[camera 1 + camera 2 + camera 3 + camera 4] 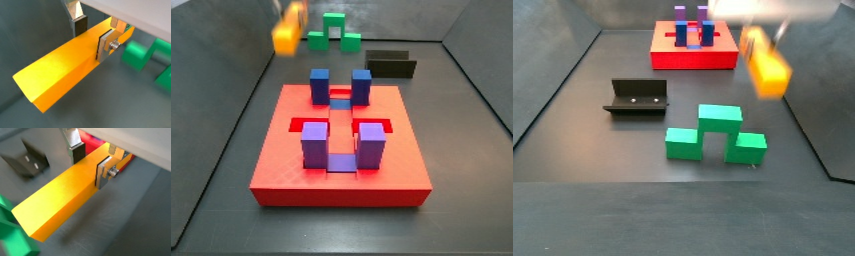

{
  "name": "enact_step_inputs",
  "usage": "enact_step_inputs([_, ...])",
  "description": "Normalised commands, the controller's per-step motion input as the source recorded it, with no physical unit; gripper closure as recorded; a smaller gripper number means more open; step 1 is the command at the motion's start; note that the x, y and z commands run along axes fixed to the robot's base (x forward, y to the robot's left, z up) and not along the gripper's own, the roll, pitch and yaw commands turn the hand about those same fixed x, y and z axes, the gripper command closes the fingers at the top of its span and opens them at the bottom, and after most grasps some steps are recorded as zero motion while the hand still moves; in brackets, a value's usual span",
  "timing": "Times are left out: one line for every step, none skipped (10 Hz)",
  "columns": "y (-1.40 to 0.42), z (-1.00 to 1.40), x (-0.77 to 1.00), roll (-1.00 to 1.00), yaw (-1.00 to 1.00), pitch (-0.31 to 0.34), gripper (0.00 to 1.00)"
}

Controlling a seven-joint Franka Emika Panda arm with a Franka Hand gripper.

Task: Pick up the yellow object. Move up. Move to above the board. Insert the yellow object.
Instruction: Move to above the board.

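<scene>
While the tool [92, 34] grips one yellow object [63, 72] aloft, one board [278, 165] carries two blue and two purple blocks [314, 143].

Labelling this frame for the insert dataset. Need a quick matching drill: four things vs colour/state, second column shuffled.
Things
1. yellow object
2. board
3. fixture
4. green stepped block

Place or state
A. red slab carrying blue and purple blocks
B. lying on the floor beside the dark bracket, untouched
C. clamped between the fingers of the hand, lifted off the floor
D. dark L-shaped bracket standing on the floor

Pairs: 1-C, 2-A, 3-D, 4-B
</scene>
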Motion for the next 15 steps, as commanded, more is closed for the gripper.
enact_step_inputs([-0.01,1.4,-0.03,-0.07,0.0,0.005,1.0])
enact_step_inputs([0.0,1.4,0.02,-0.09,-0.01,0.037,1.0])
enact_step_inputs([0.0,1.4,0.03,-0.08,-0.01,0.073,1.0])
enact_step_inputs([-0.01,1.4,0.0,-0.06,-0.01,0.071,1.0])
enact_step_inputs([0.0,0.51,0.02,-0.05,-0.01,0.053,1.0])
enact_step_inputs([0.0,0.19,0.04,-0.04,0.0,0.048,1.0])
enact_step_inputs([-1.4,0.22,0.67,-0.15,0.06,0.111,1.0])
enact_step_inputs([-1.4,0.21,0.66,-0.12,0.05,0.13,1.0])
enact_step_inputs([-1.4,0.2,0.69,-0.01,0.05,0.186,1.0])
enact_step_inputs([-1.4,0.21,0.72,-0.07,0.02,0.203,1.0])
enact_step_inputs([-1.4,0.23,0.72,-0.03,0.02,0.179,1.0])
enact_step_inputs([-1.4,0.22,0.73,0.01,0.01,0.152,1.0])
enact_step_inputs([-1.4,0.24,0.77,-0.01,0.01,0.142,1.0])
enact_step_inputs([-1.4,0.24,0.8,0.01,0.01,0.145,1.0])
enact_step_inputs([-0.64,0.12,0.4,0.04,0.01,0.157,1.0])
